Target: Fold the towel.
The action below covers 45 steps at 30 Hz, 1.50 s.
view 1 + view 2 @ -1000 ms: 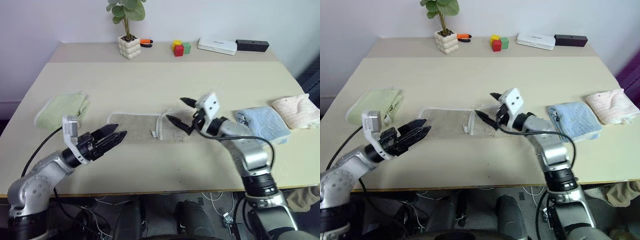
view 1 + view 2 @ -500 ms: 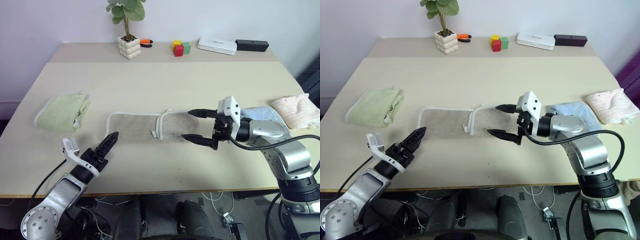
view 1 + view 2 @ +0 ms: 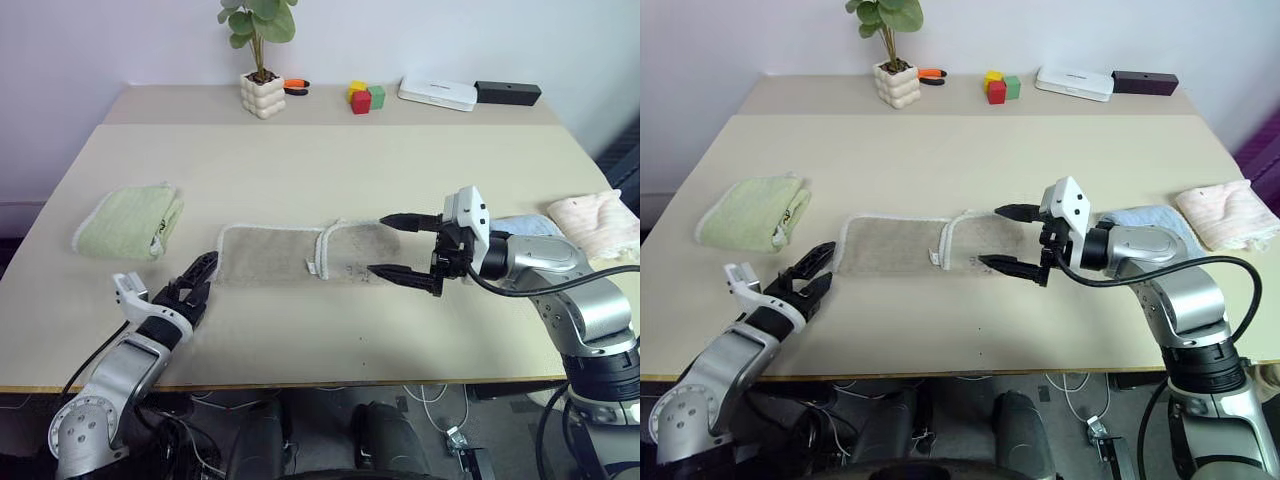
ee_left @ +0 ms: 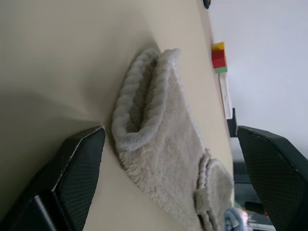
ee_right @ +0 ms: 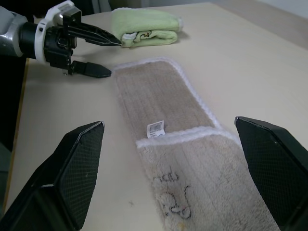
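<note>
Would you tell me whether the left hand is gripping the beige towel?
No, the left hand hangs open just short of the towel.

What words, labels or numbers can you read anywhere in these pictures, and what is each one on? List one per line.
None can be read.
White tag on the beige towel: print too small to read.
Dark mark on the beige towel: looping strokes, not legible.
Mark on the green towel: dark curls, not legible.

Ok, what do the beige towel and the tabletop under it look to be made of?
The beige towel: looks like terry cloth, soft and matte, with a fuzzy looped pile and white corded edging. The tabletop: a smooth, pale cream board with a low sheen, probably laminate, though its core cannot be told from here.
</note>
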Tool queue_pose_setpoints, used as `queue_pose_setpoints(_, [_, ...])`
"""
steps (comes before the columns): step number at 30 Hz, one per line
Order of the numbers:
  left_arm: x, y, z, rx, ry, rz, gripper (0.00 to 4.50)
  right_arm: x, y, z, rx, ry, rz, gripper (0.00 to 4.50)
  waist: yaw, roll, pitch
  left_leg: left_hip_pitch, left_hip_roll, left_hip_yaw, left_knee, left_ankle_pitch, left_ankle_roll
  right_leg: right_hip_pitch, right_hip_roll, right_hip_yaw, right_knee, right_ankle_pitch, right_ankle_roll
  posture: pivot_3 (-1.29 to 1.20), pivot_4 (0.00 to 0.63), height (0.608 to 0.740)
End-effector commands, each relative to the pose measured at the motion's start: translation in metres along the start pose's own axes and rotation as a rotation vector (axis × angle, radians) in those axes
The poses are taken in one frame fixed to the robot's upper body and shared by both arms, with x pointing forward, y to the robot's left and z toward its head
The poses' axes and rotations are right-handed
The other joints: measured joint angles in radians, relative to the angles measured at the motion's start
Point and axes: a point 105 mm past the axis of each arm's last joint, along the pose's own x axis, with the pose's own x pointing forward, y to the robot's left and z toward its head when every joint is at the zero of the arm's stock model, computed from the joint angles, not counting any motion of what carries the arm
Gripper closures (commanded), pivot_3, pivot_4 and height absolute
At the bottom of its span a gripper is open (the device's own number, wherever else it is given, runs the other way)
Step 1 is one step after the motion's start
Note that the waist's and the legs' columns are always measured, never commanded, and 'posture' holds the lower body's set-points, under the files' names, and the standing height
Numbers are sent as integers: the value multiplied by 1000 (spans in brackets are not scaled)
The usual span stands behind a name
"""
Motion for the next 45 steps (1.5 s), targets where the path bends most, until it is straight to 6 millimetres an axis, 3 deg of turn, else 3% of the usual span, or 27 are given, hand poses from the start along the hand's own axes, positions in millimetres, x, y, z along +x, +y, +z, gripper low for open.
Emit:
queue_pose_setpoints(1, [8, 8, -15, -24, 96, 32, 1350, -1, -5, 18, -72, -43, -36, 0, 7, 0, 0, 0, 0, 0, 0, 0, 0, 0, 0, 0, 0, 0, 0, 0, 150, 735])
queue_pose_setpoints(7, [17, 6, -14, -28, 119, 33, 4410, -4, -8, 18, -82, -39, -69, 0, 18, 3, -2, 0, 0, 0, 0, 0, 1, 1, 0, 0, -2, 1, -1, 0, 150, 735])
queue_pose_setpoints(10, [19, 2, -7, 15, 103, 18, 4466, -10, -10, 18, -77, -42, -94, 0, 16, 4, -2, 0, 0, 0, 0, 0, 1, 1, 0, 0, -2, 1, -1, 0, 150, 735])
queue_pose_setpoints(13, [19, -18, -4, 127, 114, -81, 4466, -30, -15, 21, -54, -71, -130, 0, 17, 3, -2, 0, 0, 0, 0, 0, 1, 1, 0, -1, -3, 1, -1, 0, 150, 735])
queue_pose_setpoints(17, [25, -65, -2, 391, 110, -321, 4466, -55, -17, 19, -43, -91, -158, 0, 18, 2, -1, -1, -1, 2, 0, -1, 1, 1, 0, -1, -5, 1, -1, 0, 150, 735])
queue_pose_setpoints(19, [30, -79, -7, 514, 130, -390, 4466, -62, -18, 24, -29, -130, -171, 0, 15, 2, -1, -1, -1, 3, 0, -1, 1, 1, 0, -2, -5, 1, -1, 0, 150, 735])
queue_pose_setpoints(25, [53, -111, -64, 812, 354, -668, 4466, -64, -18, 18, -37, -113, -194, 0, 15, 3, -1, -1, 0, 4, -2, -1, 1, 0, 1, -2, -5, 2, -1, 0, 150, 735])
queue_pose_setpoints(31, [76, -138, -123, 871, 532, -902, 4466, -67, -19, 19, -54, -110, -235, 0, 17, 2, -1, -2, -1, 4, -1, -1, 1, 0, 1, -2, -5, 2, -1, 0, 150, 735])
queue_pose_setpoints(34, [75, -145, -155, 903, 633, -1018, 4466, -72, -18, 19, -54, -106, -263, 0, 17, 2, 0, -2, -1, 3, -1, -1, 1, 0, 1, -2, -5, 2, -1, 0, 150, 735])
queue_pose_setpoints(41, [85, -141, -188, 908, 711, -1063, 4466, -78, -10, 18, -61, -93, -307, 0, 15, 2, 0, -2, -1, 2, -1, -1, 1, 0, 2, -2, -4, 2, 0, 0, 150, 735])
queue_pose_setpoints(45, [107, -136, -201, 907, 673, -989, 4466, -79, -4, 21, -66, -96, -329, 0, 21, 1, 0, -3, -1, 2, 1, -1, 2, 0, 2, -2, -5, 2, 0, 0, 150, 735])
